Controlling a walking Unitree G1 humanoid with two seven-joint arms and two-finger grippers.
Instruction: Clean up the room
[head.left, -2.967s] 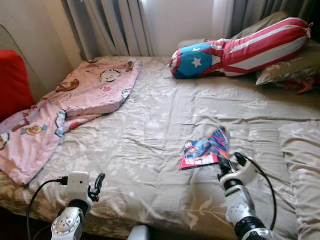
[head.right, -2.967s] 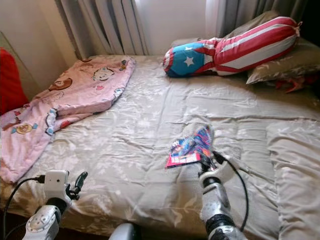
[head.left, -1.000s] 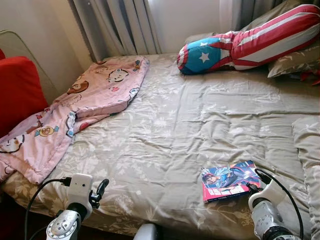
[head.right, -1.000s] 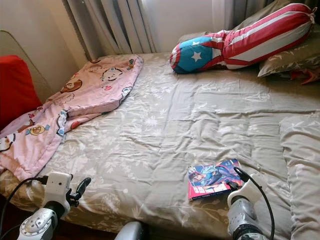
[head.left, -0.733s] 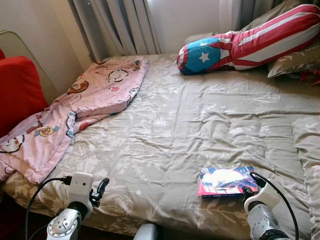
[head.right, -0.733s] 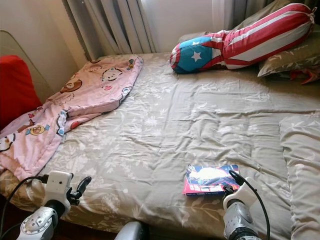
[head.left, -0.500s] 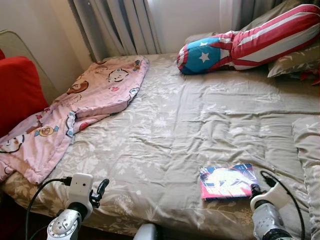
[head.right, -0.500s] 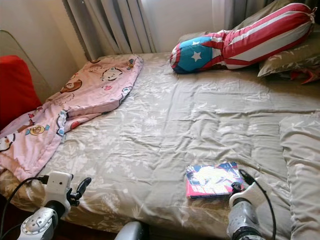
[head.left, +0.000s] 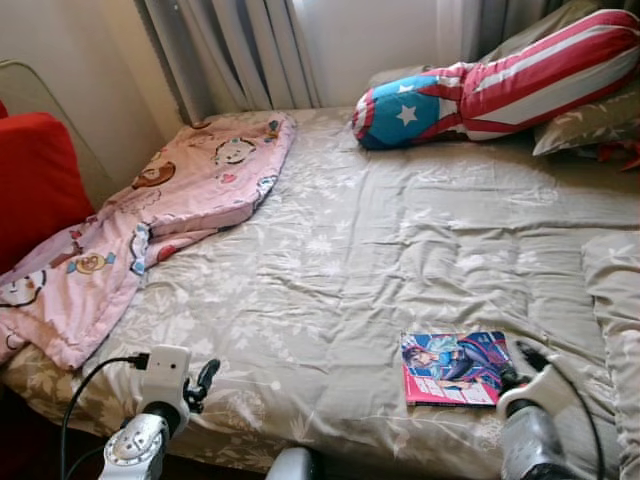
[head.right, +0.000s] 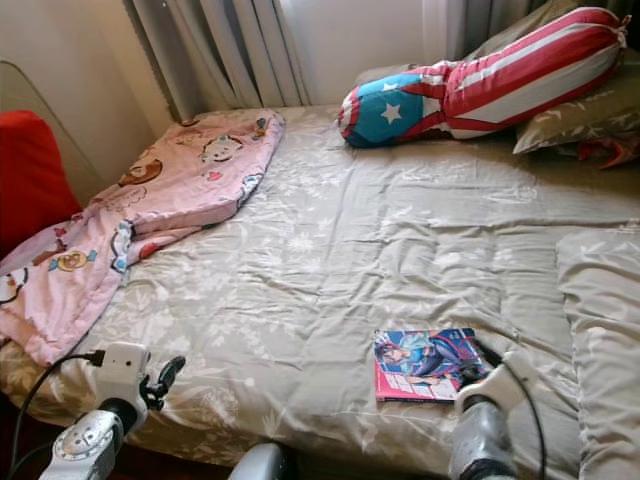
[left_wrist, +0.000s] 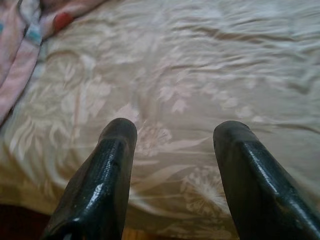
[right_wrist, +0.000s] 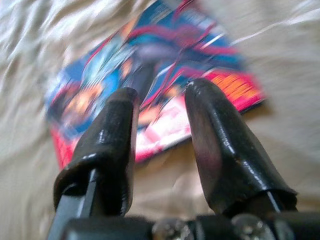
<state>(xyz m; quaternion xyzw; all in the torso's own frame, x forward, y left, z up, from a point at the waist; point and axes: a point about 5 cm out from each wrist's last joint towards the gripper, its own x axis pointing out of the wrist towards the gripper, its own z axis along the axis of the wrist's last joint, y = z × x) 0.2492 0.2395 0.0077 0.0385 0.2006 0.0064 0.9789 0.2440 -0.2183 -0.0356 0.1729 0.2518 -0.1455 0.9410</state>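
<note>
A colourful comic book (head.left: 455, 368) lies flat on the beige floral bedspread (head.left: 380, 250), near the bed's front edge on the right. My right gripper (head.left: 522, 366) hovers at the book's right edge. In the right wrist view its fingers (right_wrist: 117, 135) stand apart, open, with the book (right_wrist: 160, 60) just beyond the tips and nothing held between them. Low at the front left, my left gripper (head.left: 205, 380) hangs open over the bedspread (left_wrist: 200, 75), holding nothing.
A pink cartoon blanket (head.left: 150, 220) spills over the bed's left side beside a red chair (head.left: 30, 180). A stars-and-stripes bolster (head.left: 500, 85) and grey pillows (head.left: 590, 120) lie at the head. A folded grey duvet (head.left: 615, 300) runs along the right edge. Curtains (head.left: 230, 50) hang behind.
The comic, earlier tilted in the right gripper's fingers, now rests flat on the bedspread. The right gripper has let it go and sits a little back from it.
</note>
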